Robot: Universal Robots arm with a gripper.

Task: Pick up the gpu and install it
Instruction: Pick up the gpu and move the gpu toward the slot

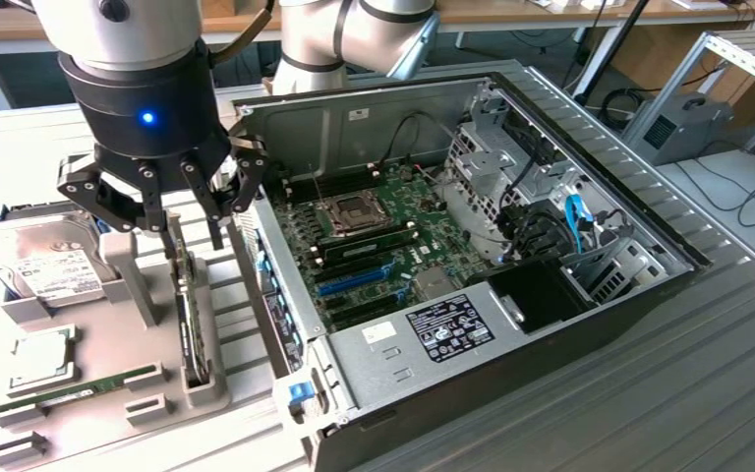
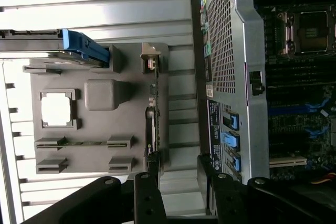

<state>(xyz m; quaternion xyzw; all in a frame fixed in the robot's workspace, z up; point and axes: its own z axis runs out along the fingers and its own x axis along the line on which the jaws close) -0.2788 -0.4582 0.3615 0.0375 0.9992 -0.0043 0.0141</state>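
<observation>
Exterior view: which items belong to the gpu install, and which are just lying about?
In the job:
- gpu, standing on edge in the grey holder
- end effector, open, over the gpu
- open computer case
- blue slots on its board

Lying about, on the same holder:
- hard drive
- processor chip
- memory stick

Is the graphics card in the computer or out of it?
Out: the gpu stands on edge in the gray holder beside the case.
</observation>
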